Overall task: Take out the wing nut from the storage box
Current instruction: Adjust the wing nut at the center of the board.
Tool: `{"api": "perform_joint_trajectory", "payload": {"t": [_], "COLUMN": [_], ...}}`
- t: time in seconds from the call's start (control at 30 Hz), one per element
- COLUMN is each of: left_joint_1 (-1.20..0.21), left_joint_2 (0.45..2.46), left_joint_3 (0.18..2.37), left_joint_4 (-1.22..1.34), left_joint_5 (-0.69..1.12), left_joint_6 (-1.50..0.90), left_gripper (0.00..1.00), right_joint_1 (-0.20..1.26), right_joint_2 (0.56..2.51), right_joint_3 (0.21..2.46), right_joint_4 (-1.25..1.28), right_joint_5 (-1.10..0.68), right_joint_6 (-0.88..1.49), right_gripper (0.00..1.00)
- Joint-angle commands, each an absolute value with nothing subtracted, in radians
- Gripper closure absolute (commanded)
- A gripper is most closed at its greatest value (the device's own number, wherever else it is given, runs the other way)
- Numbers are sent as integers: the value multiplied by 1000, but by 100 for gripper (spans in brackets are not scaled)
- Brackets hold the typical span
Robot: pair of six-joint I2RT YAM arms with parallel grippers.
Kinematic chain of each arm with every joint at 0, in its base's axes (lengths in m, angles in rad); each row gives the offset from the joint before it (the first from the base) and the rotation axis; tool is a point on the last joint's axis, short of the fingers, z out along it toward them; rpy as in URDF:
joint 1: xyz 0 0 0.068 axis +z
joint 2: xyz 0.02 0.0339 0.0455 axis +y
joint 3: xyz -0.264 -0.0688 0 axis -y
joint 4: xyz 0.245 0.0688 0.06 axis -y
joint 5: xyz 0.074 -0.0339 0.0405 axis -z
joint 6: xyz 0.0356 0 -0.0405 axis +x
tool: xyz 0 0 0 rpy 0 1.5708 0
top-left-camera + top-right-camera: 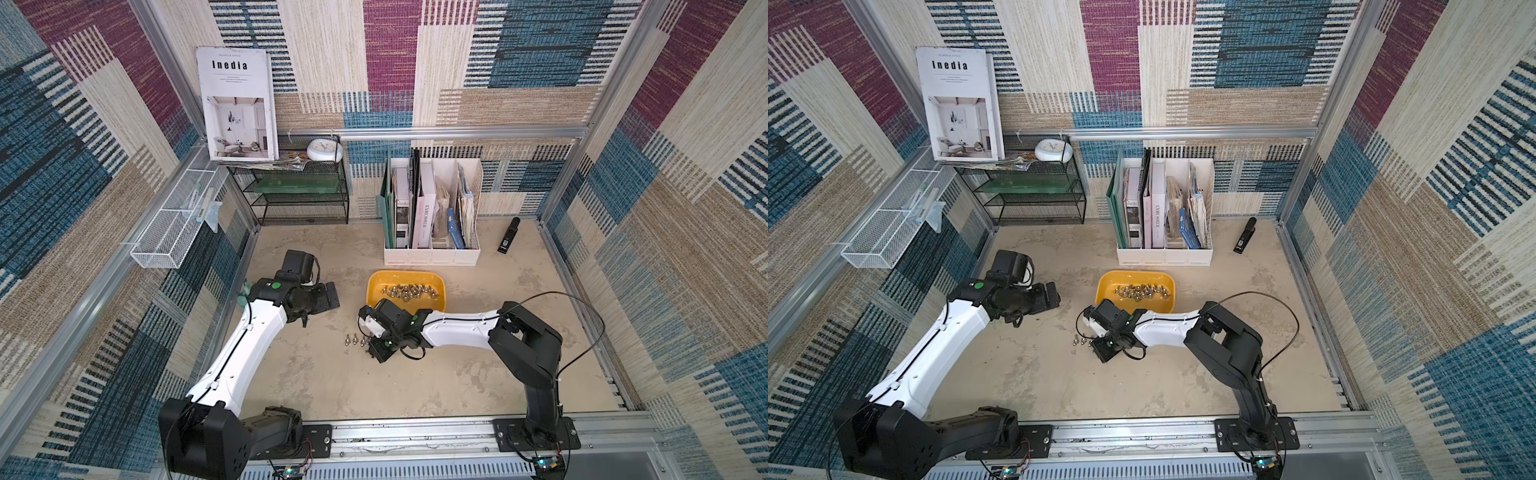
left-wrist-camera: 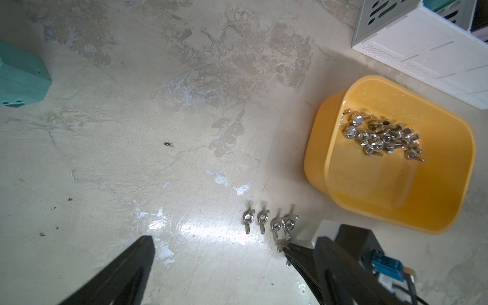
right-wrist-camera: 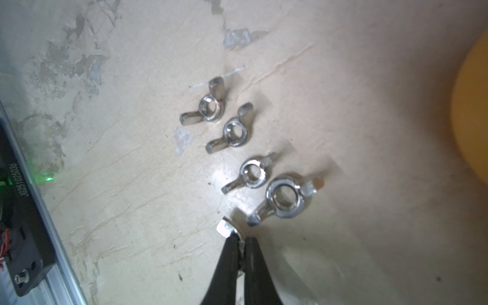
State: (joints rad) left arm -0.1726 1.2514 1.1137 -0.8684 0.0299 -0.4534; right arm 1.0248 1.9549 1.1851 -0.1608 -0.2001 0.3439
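The yellow-orange storage box (image 1: 374, 298) (image 1: 1104, 291) (image 2: 369, 190) sits mid-table, and several silver wing nuts (image 1: 409, 291) (image 2: 383, 137) are piled inside it. In front of the box, several more wing nuts (image 1: 355, 340) (image 1: 1082, 341) (image 2: 262, 219) (image 3: 233, 132) lie in a row on the table. My right gripper (image 1: 372, 353) (image 1: 1098, 350) (image 3: 239, 237) points down at the row's end nearest the box. It is shut on a wing nut (image 3: 226, 228) whose wing pokes out of the tips. My left gripper (image 1: 330, 295) (image 1: 1052, 296) (image 2: 235, 250) hovers open and empty to the left.
A white file holder (image 1: 432, 253) with books stands behind the box, and a black stapler (image 1: 508, 235) lies to its right. At the back left are a black wire shelf (image 1: 303, 195) and a white mesh basket (image 1: 166, 241). An aluminium rail (image 1: 415, 434) runs along the front edge.
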Motion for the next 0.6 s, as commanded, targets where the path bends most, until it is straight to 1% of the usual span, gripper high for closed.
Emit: {"api": "perform_joint_trajectory", "payload": {"t": [0.0,0.17,0.3,0.4,0.57], "left_joint_1": [-172,-172,-172,-172,-172], "left_joint_2": [1254,1253,1252,1253,1253], "left_joint_3": [1114,1114,1114,1112,1110], "left_joint_4": [-863,-862,-863,-862,-860], "left_joint_5": [41,46,49,49,49], "left_joint_6": [-447,-448,-449,-448,-446], "left_gripper": [1,1,1,1,1], "right_joint_1": [1003,964,916,874,855], "right_joint_2": [1929,1931,1933,1941,1967], "right_joint_3": [1143,1113,1083,1066,1072], "right_joint_4": [-104,-64,-19,18,5], "right_joint_5": [-257,-335,-385,-457,-485], "right_joint_6": [387,419,459,488,506], "right_gripper": [92,95,95,94,93]}}
